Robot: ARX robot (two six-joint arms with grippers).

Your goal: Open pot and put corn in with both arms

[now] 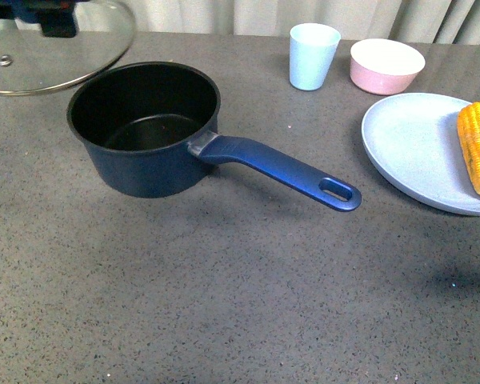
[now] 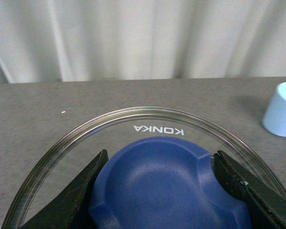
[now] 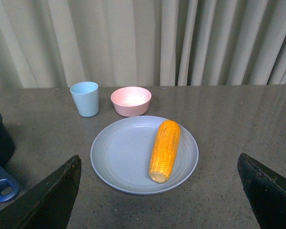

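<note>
Front view: pot (image 1: pixel 144 132) sits uncovered left of centre on the table (image 1: pixel 224 304), black inside empty, handle (image 1: pixel 280 170) pointing off to the right. Glass lid (image 1: pixel 60 48) hangs in the air by the pot's far left rim, tilted and clear of the opening, presumably to leave the mouth free for loading. Corn (image 1: pixel 479 149) lies on the plate (image 1: pixel 412 144) at far right, well apart from the pot. Cup (image 1: pixel 313 54) and bowl (image 1: pixel 386 66) stand behind, out of the way. Left wrist view: left gripper (image 2: pixel 160 160) is clamped on the lid's blue knob (image 2: pixel 167 191), one jaw pressed to each side, glass rim curving around, table seen through it. Right wrist view: right gripper (image 3: pixel 158 161) is spread wide with nothing in it, hovering over the plate, the corn lying between the two jaws' lines and running away from the camera. It looks lined up for a grab across the cob. Pot edge and handle end just show at one border. Judgement: opening is done, corn not yet touched. The next move calls for a descent and a close on the cob's middle.
</note>
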